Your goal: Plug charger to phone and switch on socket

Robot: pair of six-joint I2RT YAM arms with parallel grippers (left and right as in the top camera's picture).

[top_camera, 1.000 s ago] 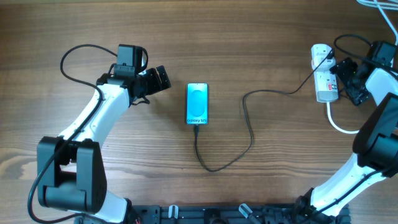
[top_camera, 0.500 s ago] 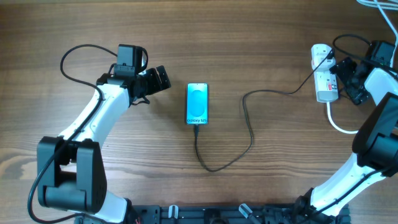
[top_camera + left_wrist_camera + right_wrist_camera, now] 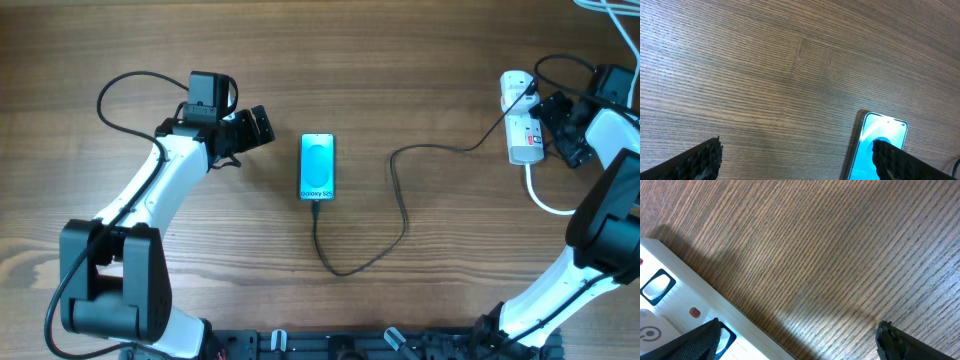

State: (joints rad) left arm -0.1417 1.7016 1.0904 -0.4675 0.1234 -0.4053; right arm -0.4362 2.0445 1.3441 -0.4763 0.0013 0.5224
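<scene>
The phone (image 3: pixel 317 167) lies flat mid-table, its cyan screen lit, "Galaxy" text at its near end. The thin black charger cable (image 3: pixel 400 190) runs from the phone's near end, loops right and reaches the white socket strip (image 3: pixel 522 130) at the far right. My left gripper (image 3: pixel 258 126) is open and empty just left of the phone; its wrist view shows the phone's top corner (image 3: pixel 880 145) by the right fingertip. My right gripper (image 3: pixel 552 118) is open beside the socket; its left fingertip sits over a switch (image 3: pixel 725 337) of the strip (image 3: pixel 670 300).
A thick white lead (image 3: pixel 540 195) curves from the socket's near end toward the right arm. A white cable (image 3: pixel 612 20) lies at the far right corner. Robot black cables arch over both arms. Bare wood surrounds the phone.
</scene>
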